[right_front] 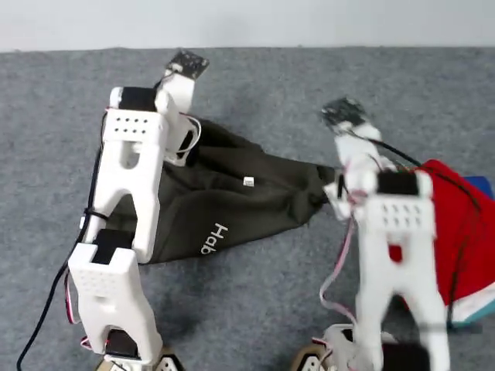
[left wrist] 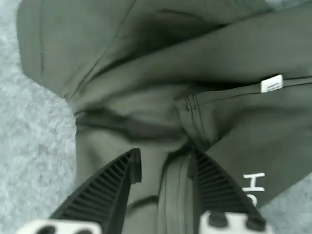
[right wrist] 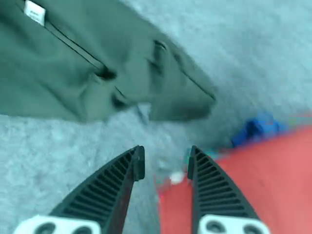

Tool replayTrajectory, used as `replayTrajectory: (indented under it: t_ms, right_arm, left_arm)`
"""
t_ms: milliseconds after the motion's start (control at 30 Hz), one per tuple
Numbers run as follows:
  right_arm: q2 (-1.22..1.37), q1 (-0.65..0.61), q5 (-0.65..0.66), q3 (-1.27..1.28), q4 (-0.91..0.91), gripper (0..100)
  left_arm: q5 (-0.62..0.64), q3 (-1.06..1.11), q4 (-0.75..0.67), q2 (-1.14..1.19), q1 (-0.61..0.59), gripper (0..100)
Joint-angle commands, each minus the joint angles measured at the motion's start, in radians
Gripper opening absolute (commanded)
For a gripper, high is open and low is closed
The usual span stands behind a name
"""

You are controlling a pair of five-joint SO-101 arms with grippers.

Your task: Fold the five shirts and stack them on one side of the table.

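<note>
- The surface point(right_front: 309, 93) is grey and carpet-like, with a pale wall point(right_front: 247, 23) along its far edge.
- The dark shirt point(right_front: 232, 201) lies unfolded and wrinkled, left of centre, stretched out between the two arms.
- The left end effector point(left wrist: 163, 158) hovers above the dark shirt. Its jaws are partly open and above a raised seam fold. Fabric runs below the fingers, but it does not look clamped.
- The right end effector point(right wrist: 165, 156) has its jaws partly open and holds nothing. It hangs over bare surface between the dark shirt's nearer end and the red shirt point(right_front: 456, 224).
- The red shirt lies at the right side, on top of a blue item point(right_front: 479, 184) and a teal item point(right_front: 476, 309).
- Step in hand (judgement): take hold of the dark shirt and spread it flat before the first fold.
- Recommended procedure:
  - Lower the left jaws and close them on the seam fold only, not on bunched layers.
  - Bring the right end effector to the opposite end.
  - Draw both ends apart evenly and low, and keep clear of the red shirt.
- Markings:
  - A small white tag point(right_front: 248, 182) sits at a seam. Its print is too small to read.
  - White lettering point(right_front: 214, 239) near the shirt's front edge is partly hidden.
</note>
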Motion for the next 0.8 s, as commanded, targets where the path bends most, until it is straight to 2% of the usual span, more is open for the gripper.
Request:
replayTrajectory:
  t_ms: [0,167,500,633,767]
  right_arm:
    - [0.151,-0.041,-0.003,-0.144,-0.016,15.4]
    - [0.263,-0.039,-0.003,-0.193,-0.015,15.4]
    - [0.272,-0.039,-0.003,-0.19,-0.015,15.4]
    - [0.272,-0.039,-0.003,-0.19,-0.015,15.4]
    - [0.272,-0.039,-0.003,-0.189,-0.015,15.4]
  left_arm:
    - [-0.026,0.067,-0.077,-0.008,0.008,17]
    - [-0.023,0.139,-0.218,-0.006,0.021,17]
    - [-0.021,0.153,-0.232,0.046,0.135,17]
    - [-0.018,0.064,-0.236,0.192,0.124,17]
    - [0.009,-0.151,-0.147,0.331,0.098,16]
